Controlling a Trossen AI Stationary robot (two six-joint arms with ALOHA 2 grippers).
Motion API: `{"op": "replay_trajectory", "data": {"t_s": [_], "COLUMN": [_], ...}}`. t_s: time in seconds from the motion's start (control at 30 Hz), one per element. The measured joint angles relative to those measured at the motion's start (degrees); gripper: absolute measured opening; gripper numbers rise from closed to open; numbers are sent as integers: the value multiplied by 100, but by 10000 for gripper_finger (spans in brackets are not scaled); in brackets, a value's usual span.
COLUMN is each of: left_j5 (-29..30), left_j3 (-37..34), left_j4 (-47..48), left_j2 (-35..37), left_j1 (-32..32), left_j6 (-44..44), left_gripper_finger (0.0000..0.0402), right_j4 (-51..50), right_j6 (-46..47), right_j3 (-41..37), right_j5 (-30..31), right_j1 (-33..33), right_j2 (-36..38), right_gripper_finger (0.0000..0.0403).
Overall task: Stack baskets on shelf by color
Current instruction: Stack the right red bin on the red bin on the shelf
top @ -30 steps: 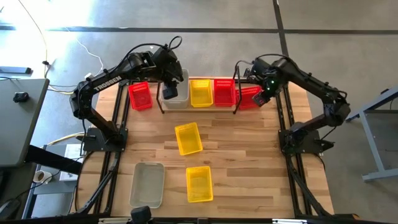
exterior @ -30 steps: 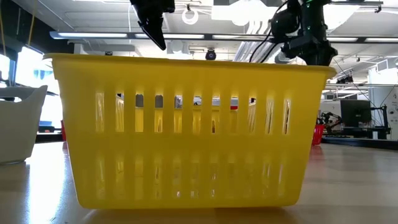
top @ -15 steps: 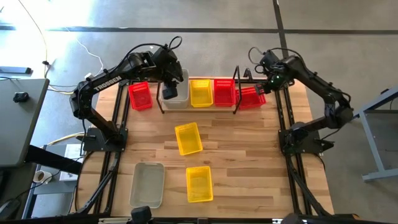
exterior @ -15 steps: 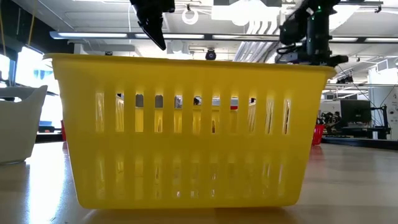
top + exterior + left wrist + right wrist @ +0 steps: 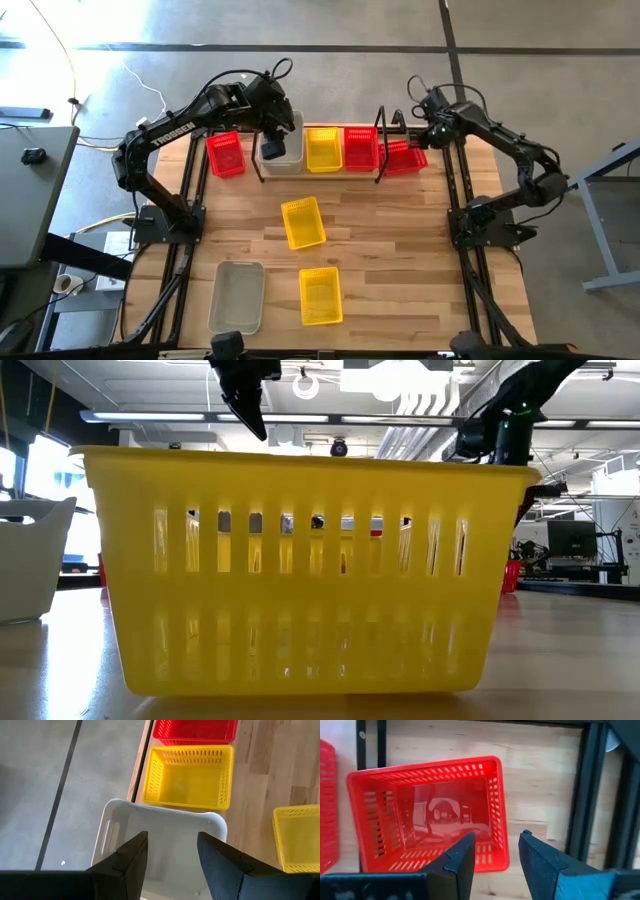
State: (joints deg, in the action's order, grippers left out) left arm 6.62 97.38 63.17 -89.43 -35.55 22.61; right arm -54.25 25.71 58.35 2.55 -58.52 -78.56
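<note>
The right gripper (image 5: pixel 492 851) hangs with its fingers spread and nothing between them, above the edge of a red basket (image 5: pixel 427 812) that lies on the table just beside the right end of the shelf (image 5: pixel 380 140). The left gripper (image 5: pixel 170 852) is also spread and holds nothing; it is over the grey-white basket (image 5: pixel 160 850) at the left end of the shelf. Closest to the front edge lie a grey-white basket on the table (image 5: pixel 237 296) and a yellow basket (image 5: pixel 320 295), with a second yellow basket (image 5: pixel 303 222) at mid-table. Farther back, on the shelf, stand a yellow shelf basket (image 5: pixel 323 148) and a red shelf basket (image 5: pixel 360 147). Another red one (image 5: pixel 226 153) lies left of the shelf.
</note>
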Motion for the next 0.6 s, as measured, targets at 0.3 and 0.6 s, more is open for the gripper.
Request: {"op": "replay_trajectory", "data": {"t_s": [0.3,0.6], "left_j5": [-1,-5], "left_j3": [0,-1], "left_j4": [-2,-6], "left_j2": [-2,-4], "left_j1": [0,1], "left_j6": [-144,-234], "left_gripper_finger": [163,163], "right_j4": [1035,1631], "right_j6": [253,304], "right_j3": [-850,-1186], "right_j5": [161,442], "right_j1": [0,40], "right_j2": [-18,-51], "right_gripper_finger": [135,135]}}
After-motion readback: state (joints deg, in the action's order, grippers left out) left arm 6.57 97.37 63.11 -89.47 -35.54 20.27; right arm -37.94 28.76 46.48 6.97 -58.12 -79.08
